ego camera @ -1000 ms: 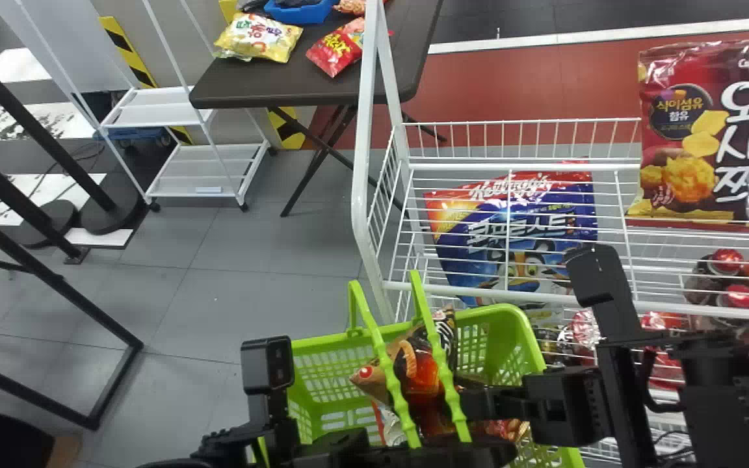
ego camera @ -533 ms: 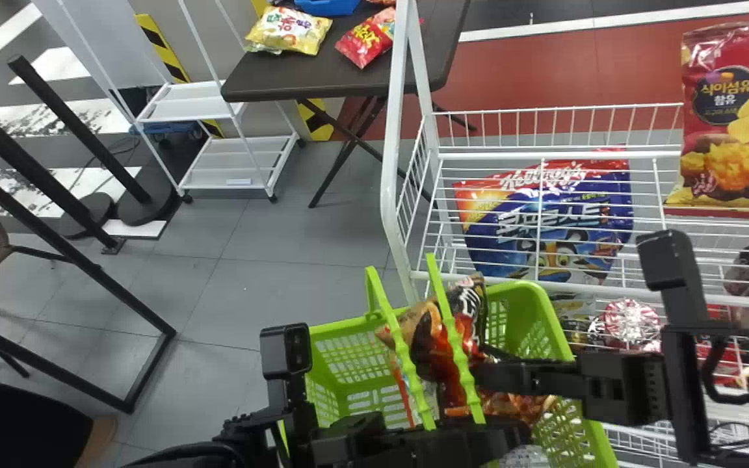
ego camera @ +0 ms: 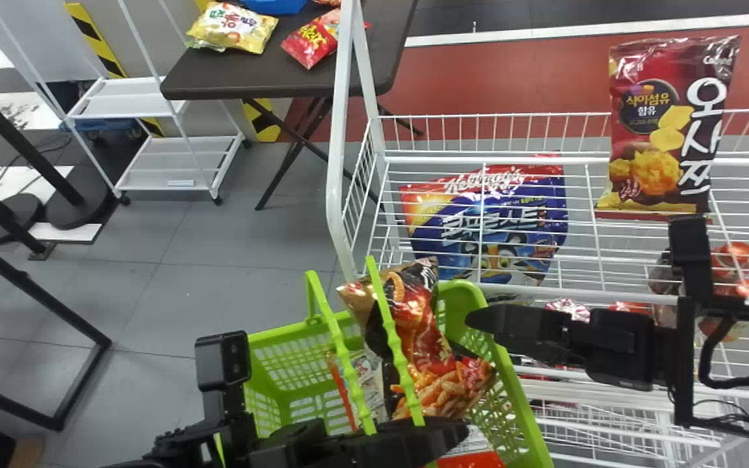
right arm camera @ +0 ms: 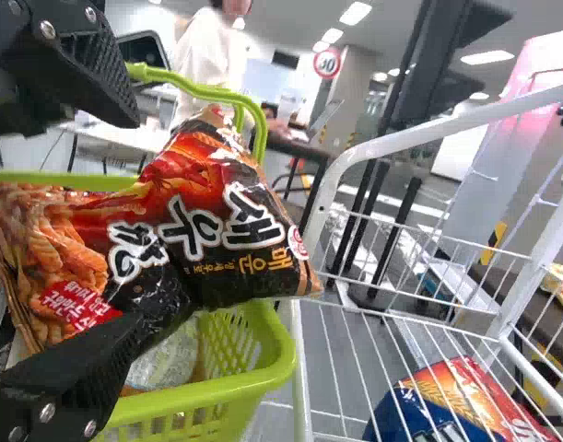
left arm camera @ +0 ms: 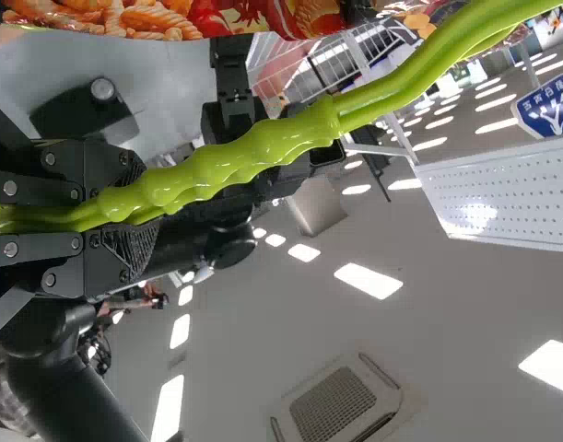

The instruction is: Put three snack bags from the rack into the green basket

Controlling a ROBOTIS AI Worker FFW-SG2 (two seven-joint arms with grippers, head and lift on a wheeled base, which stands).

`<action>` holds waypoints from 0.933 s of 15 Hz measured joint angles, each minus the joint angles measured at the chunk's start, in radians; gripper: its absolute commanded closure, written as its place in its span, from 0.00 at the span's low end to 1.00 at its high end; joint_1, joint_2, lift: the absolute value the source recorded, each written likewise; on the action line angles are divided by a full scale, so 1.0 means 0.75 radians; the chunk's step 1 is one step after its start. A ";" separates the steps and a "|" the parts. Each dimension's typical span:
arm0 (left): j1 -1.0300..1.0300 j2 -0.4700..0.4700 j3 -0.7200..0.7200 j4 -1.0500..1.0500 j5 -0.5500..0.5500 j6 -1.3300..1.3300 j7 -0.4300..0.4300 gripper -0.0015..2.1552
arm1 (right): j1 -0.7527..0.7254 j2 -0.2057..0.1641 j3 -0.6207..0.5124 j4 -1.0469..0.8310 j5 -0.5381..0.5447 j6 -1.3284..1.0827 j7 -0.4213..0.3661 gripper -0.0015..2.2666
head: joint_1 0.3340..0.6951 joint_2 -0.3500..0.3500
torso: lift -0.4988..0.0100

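In the head view my left gripper is at the bottom, over the green basket; in the left wrist view the left gripper is shut on the basket's green handle. My right gripper hangs over the basket's right rim, and in the right wrist view the right gripper stands open, its fingers wide apart. A black and orange snack bag leans in the basket, its top end above the rim; the same bag lies beyond the right fingers. Other packets lie under it.
The white wire rack stands right behind the basket, holding a blue and red bag, a dark red bag and smaller packs below. A dark table with snack bags is at the back.
My right gripper has drawn back from the black and orange bag toward the right, leaving it in the basket. The head view has swung to one side and back.
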 measured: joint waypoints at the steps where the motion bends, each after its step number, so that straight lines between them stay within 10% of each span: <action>1: 0.000 0.000 0.003 0.000 0.000 0.000 -0.002 1.00 | 0.001 0.000 -0.026 -0.002 0.000 -0.001 0.011 0.02 | 1.00 0.71 | 0.98; 8: 0.006 -0.001 0.027 0.005 0.006 -0.001 -0.015 1.00 | 0.149 -0.044 0.009 -0.296 0.727 -0.583 0.016 0.02 | 1.00 0.45 | 0.98; 14: 0.027 -0.006 0.070 0.048 0.087 -0.104 -0.074 1.00 | 0.409 -0.043 0.062 -0.125 0.991 -1.385 0.010 0.03 | 1.00 0.31 | 0.98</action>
